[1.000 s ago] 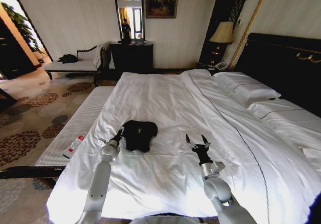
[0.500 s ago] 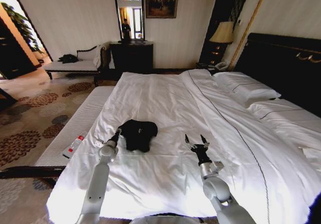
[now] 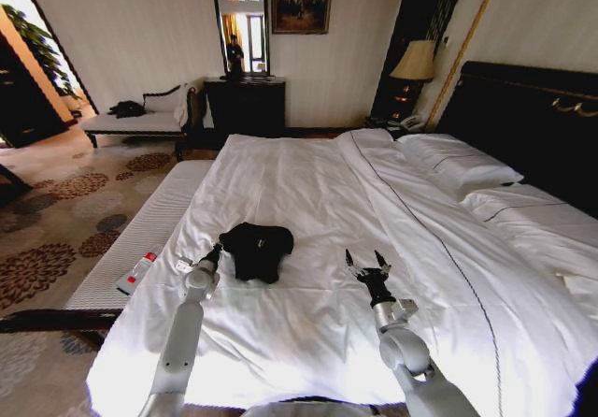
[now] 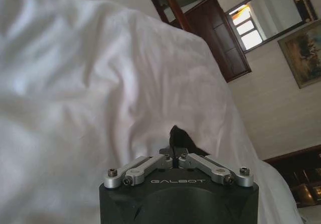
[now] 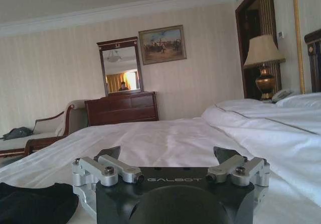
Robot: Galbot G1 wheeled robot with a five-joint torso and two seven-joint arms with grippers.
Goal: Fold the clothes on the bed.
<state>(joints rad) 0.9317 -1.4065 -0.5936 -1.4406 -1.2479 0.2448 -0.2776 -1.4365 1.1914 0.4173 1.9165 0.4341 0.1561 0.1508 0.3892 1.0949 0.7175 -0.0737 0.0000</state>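
The clothes (image 3: pixel 258 250) are one black T-shirt, spread roughly flat on the white bed (image 3: pixel 308 183), left of centre. My left gripper (image 3: pixel 219 250) sits at the shirt's left edge. In the left wrist view its fingers (image 4: pixel 173 155) are pressed together with a fold of the black fabric (image 4: pixel 179 136) at their tips. My right gripper (image 3: pixel 368 263) hovers just above the sheet to the right of the shirt, open and holding nothing. In the right wrist view its fingertips (image 5: pixel 108 152) stand wide apart, and the shirt (image 5: pixel 35 204) lies off to one side.
A narrow white-cushioned bench (image 3: pixel 154 221) runs along the bed's left side, with a small red-and-white bottle (image 3: pixel 138 272) on it. White pillows (image 3: pixel 458 166) and the dark headboard (image 3: pixel 533 118) are at the right. A dresser (image 3: pixel 245 105) stands against the far wall.
My left gripper has drawn slightly back and to the left, and the shirt's near edge has shifted with it. The right gripper has hardly moved.
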